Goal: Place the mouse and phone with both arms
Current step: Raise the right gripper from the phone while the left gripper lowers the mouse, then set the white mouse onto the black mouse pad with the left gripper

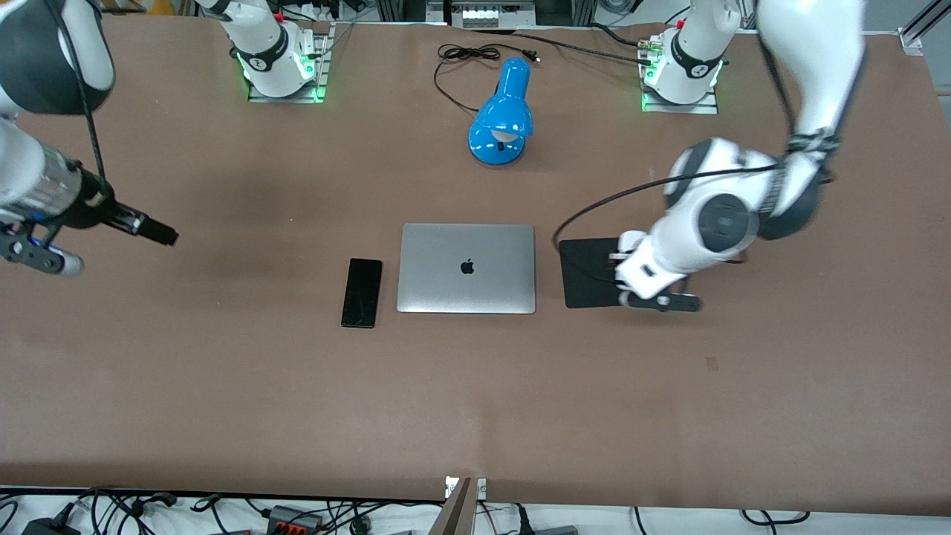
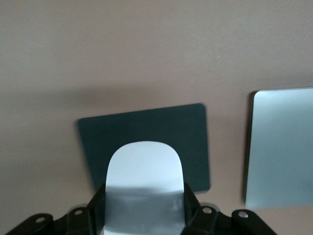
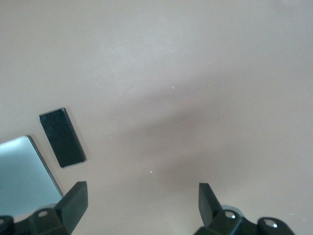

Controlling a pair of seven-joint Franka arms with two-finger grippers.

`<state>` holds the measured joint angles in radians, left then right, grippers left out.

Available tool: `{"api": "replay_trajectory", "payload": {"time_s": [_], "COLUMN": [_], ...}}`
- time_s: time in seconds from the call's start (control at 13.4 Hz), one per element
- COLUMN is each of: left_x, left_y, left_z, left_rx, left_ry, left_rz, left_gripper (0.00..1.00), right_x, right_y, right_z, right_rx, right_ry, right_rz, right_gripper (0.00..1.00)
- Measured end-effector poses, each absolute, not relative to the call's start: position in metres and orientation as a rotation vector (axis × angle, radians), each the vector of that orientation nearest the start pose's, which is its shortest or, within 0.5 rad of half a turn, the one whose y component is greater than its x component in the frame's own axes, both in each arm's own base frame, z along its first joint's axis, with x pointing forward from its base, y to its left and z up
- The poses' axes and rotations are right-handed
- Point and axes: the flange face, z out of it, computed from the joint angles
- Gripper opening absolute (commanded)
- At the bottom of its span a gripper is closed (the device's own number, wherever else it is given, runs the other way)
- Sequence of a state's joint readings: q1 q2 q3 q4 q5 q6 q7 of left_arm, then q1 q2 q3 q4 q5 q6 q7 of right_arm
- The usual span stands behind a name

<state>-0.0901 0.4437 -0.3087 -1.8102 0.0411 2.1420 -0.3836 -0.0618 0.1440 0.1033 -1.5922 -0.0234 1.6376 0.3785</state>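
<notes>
The brown worktop point(image 1: 223, 386) carried everything. A closed silver laptop point(image 1: 466, 268) lay near its middle, with a blue desk lamp point(image 1: 504, 119) farther from the front camera. The square black pad point(image 1: 587, 271) lay just beside the laptop toward the left arm's end. The phone point(image 1: 362, 292) lay flat just beside the laptop toward the right arm's end, touching neither.

The left gripper point(image 2: 144, 208) hung over the pad, its fingers point(image 2: 98, 203) closed on the sides of the mouse point(image 2: 144, 181), which was held above the pad. The right gripper point(image 3: 142, 200) waited over bare worktop toward the right arm's end, well apart from the phone, its fingers point(image 3: 73, 200) spread wide and holding nothing.
</notes>
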Motion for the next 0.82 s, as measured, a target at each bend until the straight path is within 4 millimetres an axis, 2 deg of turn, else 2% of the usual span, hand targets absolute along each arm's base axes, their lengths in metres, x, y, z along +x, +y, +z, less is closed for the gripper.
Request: {"api": "replay_trajectory", "payload": {"time_s": [0.15, 0.3, 0.37, 0.6, 0.82], "left_x": [0.573, 0.559, 0.555, 0.55, 0.547], "left_y": [-0.233, -0.225, -0.222, -0.213, -0.206], "left_z": [0.254, 0.228, 0.222, 0.211, 0.188], "left_rx": [-3.228, -3.238, -3.235, -3.233, -3.256], "left_ry": [-0.023, -0.051, -0.058, -0.081, -0.112], "left_rz": [0.104, 0.081, 0.089, 0.095, 0.041], "left_gripper": [0.34, 0.34, 0.34, 0.34, 0.35], "right_x": [0.589, 0.588, 0.589, 0.587, 0.577], "right_y": [-0.011, -0.042, -0.045, -0.036, -0.03], "right_z": [0.543, 0.554, 0.562, 0.586, 0.594], "right_rx": [-3.134, -3.145, -3.163, -3.163, -3.133], "right_ry": [0.422, 0.345, 0.322, 0.295, 0.29], "right_rz": [0.145, 0.108, 0.078, 0.044, 0.099], "right_gripper": [1.0, 1.0, 1.0, 1.0, 1.0]}}
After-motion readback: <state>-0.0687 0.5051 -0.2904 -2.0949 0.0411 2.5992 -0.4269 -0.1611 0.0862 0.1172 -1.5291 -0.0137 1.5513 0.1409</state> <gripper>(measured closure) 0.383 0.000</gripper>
